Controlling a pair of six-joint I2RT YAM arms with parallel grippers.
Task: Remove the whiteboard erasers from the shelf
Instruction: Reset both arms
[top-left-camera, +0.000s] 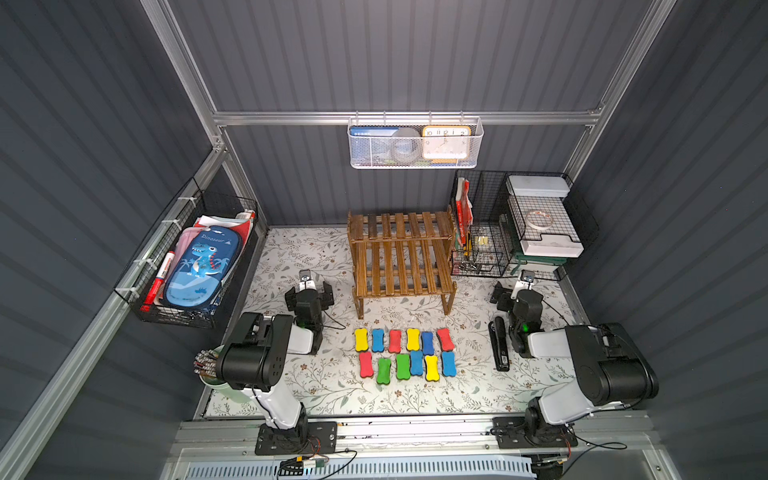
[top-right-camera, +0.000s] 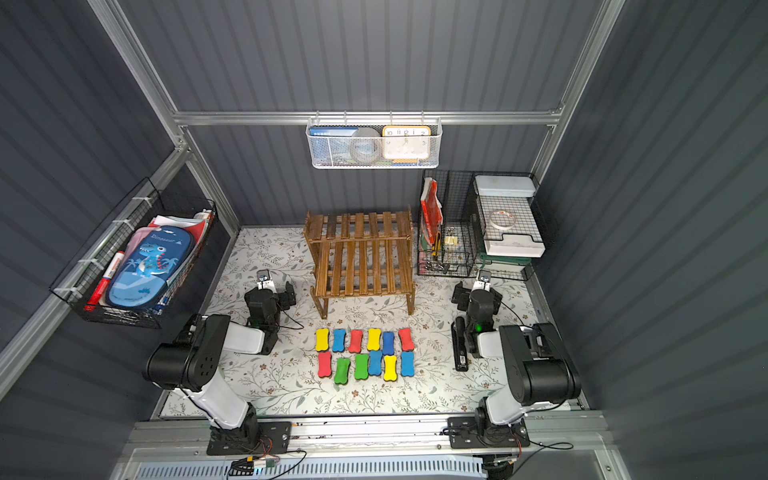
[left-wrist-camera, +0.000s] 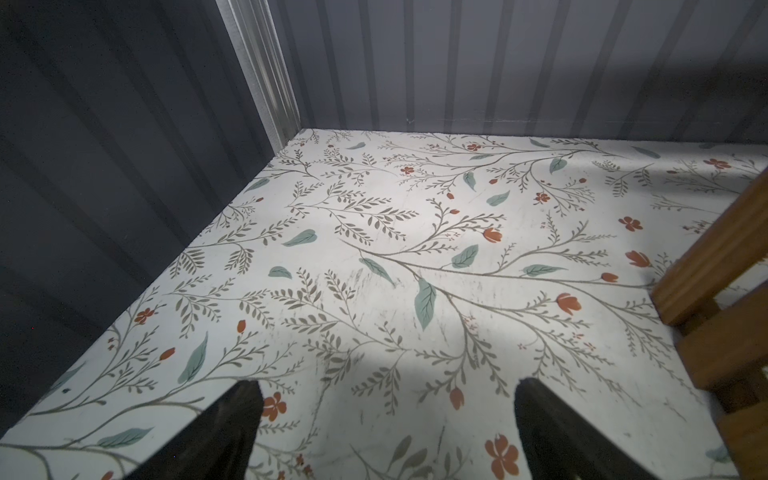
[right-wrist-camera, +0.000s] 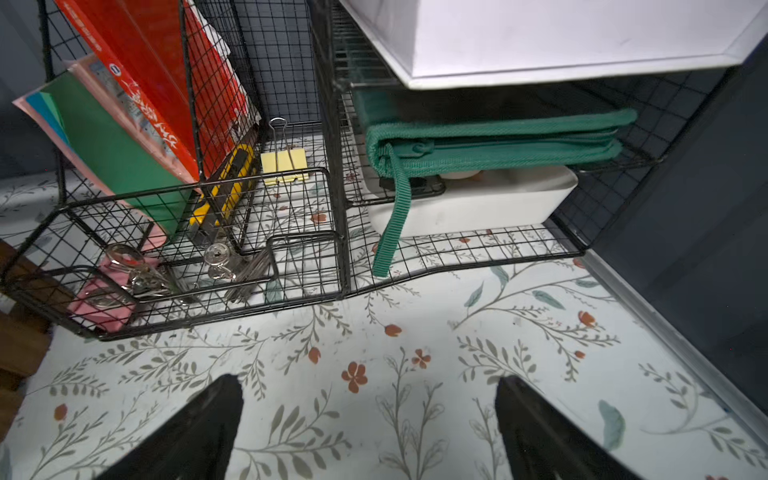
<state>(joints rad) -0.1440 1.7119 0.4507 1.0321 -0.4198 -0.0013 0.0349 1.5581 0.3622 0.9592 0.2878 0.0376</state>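
We log: whiteboard erasers (top-left-camera: 402, 365) in two rows, centre frame, on desk (top-left-camera: 332, 386) below shelf (top-left-camera: 401, 239) | left pincer (left-wrist-camera: 388, 384) wide | right pincer (right-wrist-camera: 370, 379) wide

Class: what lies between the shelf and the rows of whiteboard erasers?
Nothing: only bare floral mat between the shelf and the whiteboard erasers, shown in both top views.

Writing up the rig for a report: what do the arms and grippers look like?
The left arm and right arm pair bulky black joint housings with white links, on black base plates. A thin black cable trails from each wrist, and a small green light glows by the right one. The left gripper and right gripper have plain black tapered fingers.
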